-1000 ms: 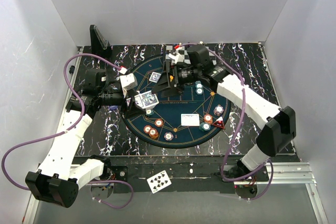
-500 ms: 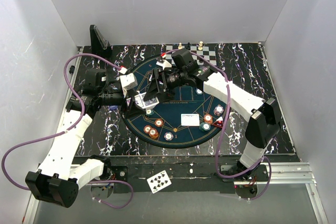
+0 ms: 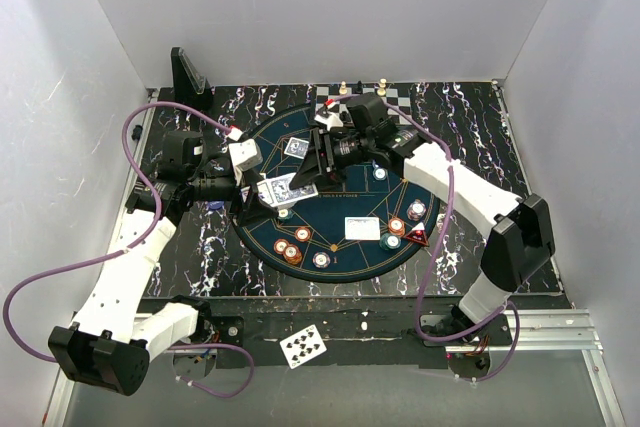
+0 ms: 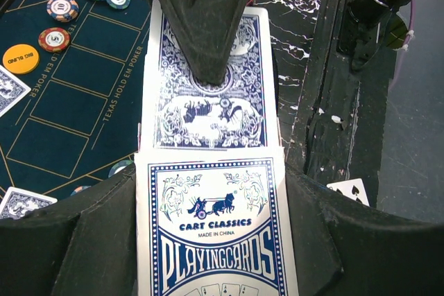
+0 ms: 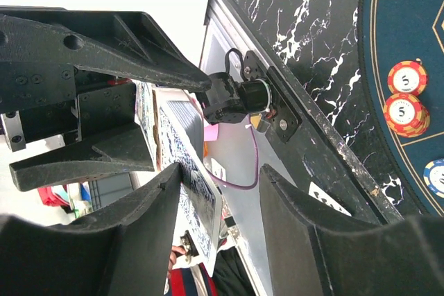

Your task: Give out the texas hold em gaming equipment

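Note:
My left gripper (image 3: 262, 190) is shut on a blue-and-white playing card box (image 4: 215, 240), held above the left part of the round mat (image 3: 350, 197). One blue-backed card (image 4: 208, 112) sticks out of the box's far end. My right gripper (image 3: 312, 169) straddles that card. In the right wrist view the card (image 5: 200, 202) lies against one finger (image 5: 139, 227), the other finger (image 5: 298, 206) stands off it, and the jaws are open. Orange chips (image 5: 406, 95) lie on the mat. A yellow disc (image 4: 21, 58) lies behind and to the right of the box.
Chips (image 3: 397, 225), a red triangular marker (image 3: 417, 237) and a white card (image 3: 362, 228) lie on the mat's near right. More chips (image 3: 290, 250) sit near left. The chessboard (image 3: 360, 99) is at the back. A face-up card (image 3: 303, 345) rests on the front ledge.
My right arm swung left to the held box, then eased back a little to the right, its jaws narrowing around the protruding card. The left arm stayed still.

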You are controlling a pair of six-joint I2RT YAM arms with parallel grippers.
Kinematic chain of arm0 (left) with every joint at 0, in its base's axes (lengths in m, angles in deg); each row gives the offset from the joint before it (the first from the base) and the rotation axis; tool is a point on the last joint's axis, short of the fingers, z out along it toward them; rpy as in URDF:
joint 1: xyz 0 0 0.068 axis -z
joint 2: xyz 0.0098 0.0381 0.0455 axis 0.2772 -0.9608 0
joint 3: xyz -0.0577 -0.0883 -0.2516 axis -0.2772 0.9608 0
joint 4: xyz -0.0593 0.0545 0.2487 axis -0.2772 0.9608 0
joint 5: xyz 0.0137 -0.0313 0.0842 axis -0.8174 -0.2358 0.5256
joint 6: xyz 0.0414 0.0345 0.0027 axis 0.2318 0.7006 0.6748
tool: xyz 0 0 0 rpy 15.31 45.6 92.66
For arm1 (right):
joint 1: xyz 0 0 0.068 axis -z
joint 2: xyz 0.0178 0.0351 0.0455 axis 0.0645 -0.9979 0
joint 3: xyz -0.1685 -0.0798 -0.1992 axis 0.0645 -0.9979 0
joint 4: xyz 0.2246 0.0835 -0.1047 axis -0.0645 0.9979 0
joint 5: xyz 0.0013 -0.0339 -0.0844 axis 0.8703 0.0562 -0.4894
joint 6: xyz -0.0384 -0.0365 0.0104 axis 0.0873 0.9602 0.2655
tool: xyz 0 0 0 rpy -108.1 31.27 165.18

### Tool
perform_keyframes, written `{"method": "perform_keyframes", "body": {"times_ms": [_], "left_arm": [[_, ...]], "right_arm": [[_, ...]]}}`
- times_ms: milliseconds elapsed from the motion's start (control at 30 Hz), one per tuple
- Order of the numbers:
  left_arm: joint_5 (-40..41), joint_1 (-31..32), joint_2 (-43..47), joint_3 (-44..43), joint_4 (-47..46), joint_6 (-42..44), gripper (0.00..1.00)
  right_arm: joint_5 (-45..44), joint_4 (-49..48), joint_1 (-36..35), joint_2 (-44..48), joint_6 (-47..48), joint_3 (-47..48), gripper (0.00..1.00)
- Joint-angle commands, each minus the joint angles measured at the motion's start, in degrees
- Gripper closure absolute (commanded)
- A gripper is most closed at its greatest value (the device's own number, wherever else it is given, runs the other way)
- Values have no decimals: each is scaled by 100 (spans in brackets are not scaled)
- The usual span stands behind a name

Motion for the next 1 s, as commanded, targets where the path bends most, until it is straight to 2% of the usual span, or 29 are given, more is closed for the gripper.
{"method": "perform_keyframes", "body": {"times_ms": [0, 967], "left_arm": [[-224, -25, 106, -131, -301, -45, 100], [-48, -33, 150, 80, -679, -388, 100]], "right_arm": [[25, -130, 87, 267, -10, -137, 45], [280, -7, 597, 997, -221, -567, 75]]}}
